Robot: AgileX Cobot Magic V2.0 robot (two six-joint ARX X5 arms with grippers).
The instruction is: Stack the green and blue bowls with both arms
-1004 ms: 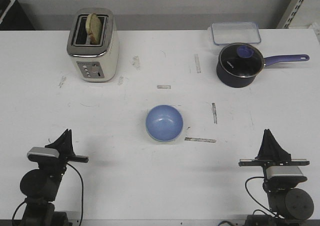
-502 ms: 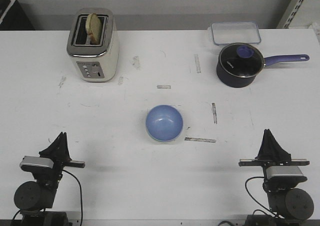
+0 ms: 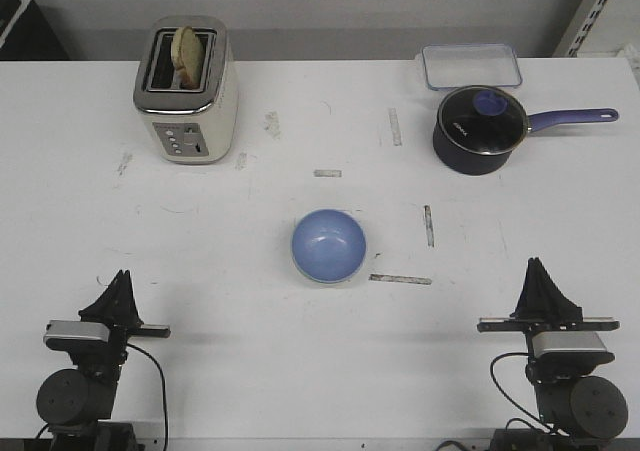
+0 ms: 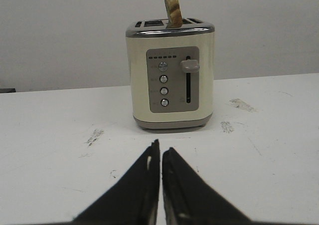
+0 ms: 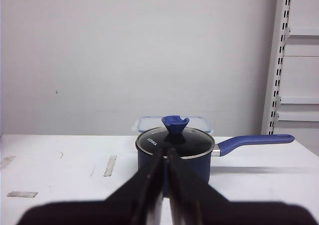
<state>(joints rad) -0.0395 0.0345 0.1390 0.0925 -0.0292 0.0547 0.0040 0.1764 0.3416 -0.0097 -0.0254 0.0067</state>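
Note:
The pale blue bowl (image 3: 329, 243) sits upright at the middle of the table. A thin pale greenish edge (image 3: 318, 280) shows along its near rim; no separate green bowl is in view. My left gripper (image 3: 121, 277) is shut and empty, raised over the table at the near left, well away from the bowl. In the left wrist view its gripper (image 4: 160, 148) points at the toaster. My right gripper (image 3: 539, 268) is shut and empty at the near right. In the right wrist view its gripper (image 5: 165, 152) points at the saucepan. Neither wrist view shows a bowl.
A cream toaster (image 3: 186, 91) with a slice of bread stands at the far left, also in the left wrist view (image 4: 171, 78). A dark purple saucepan (image 3: 481, 129) with a glass lid and a clear lidded box (image 3: 471, 65) are at the far right. Tape strips (image 3: 400, 279) lie near the bowl.
My left arm has drawn back towards the near left edge. The right arm and the bowl have not moved.

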